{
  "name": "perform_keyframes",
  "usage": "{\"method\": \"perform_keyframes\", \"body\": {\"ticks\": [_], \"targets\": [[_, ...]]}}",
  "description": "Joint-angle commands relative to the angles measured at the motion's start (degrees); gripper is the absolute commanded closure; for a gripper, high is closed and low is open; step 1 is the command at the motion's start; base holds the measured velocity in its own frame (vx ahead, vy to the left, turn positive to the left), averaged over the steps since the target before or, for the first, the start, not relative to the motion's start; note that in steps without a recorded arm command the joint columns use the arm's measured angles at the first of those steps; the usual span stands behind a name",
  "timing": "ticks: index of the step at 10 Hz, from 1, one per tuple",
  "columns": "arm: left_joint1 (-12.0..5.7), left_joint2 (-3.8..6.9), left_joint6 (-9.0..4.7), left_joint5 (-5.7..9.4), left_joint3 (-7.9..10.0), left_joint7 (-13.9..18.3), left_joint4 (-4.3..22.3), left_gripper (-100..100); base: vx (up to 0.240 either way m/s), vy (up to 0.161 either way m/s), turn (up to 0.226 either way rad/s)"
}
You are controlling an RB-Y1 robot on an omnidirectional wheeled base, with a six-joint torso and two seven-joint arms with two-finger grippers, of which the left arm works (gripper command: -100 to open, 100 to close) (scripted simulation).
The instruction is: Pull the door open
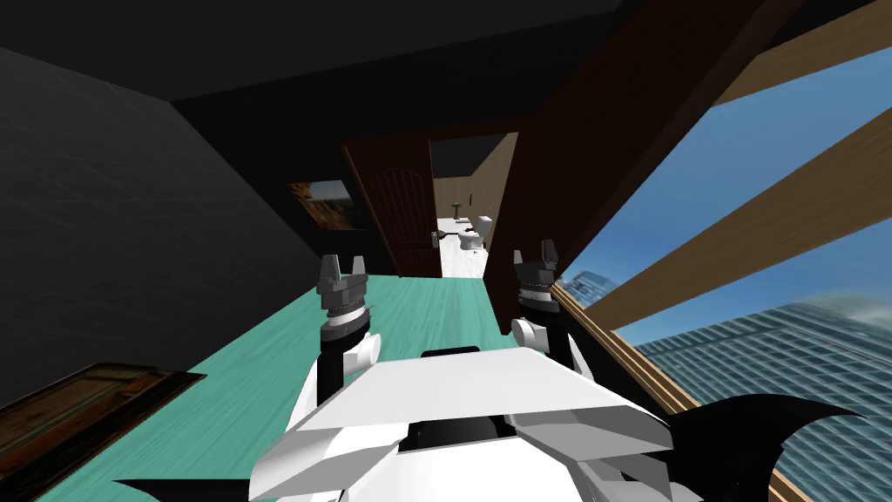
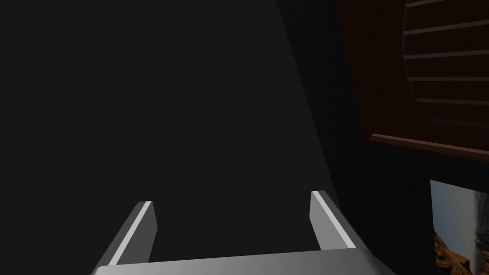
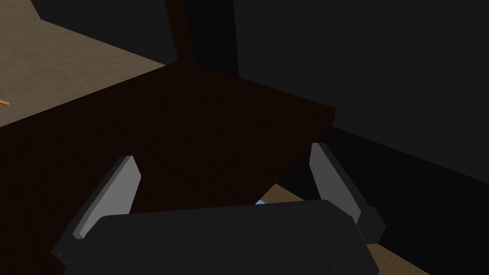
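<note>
Two grippers are seen raised over the teal floor (image 1: 261,383) in the head view: the left gripper (image 1: 342,264) and right gripper (image 1: 535,255), both well short of the brown door (image 1: 402,218). The door stands ajar at the far end, between a dark wall (image 1: 131,218) and a window (image 1: 766,261). In the left wrist view, the fingers (image 2: 143,224) are held apart on nothing. In the right wrist view, they are spread, empty, before a dark brown surface (image 3: 191,143).

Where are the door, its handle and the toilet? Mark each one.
door (image 1: 399,218): head view, on its brown panel.
door handle (image 1: 435,239): head view, on the light lever at the door's free edge.
toilet (image 1: 473,234): head view, on its white bowl.
</note>
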Motion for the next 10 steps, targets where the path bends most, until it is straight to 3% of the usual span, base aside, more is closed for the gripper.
{"method": "perform_keyframes", "body": {"ticks": [1,10], "targets": [[-0.71,0.62,0.53,0.12,-0.01,0.1,1.6,-100,0.122,0.075,-0.064],[-5.03,3.07,3.74,0.82,-0.06,0.6,11.4,-100,0.133,-0.009,-0.037]]}}
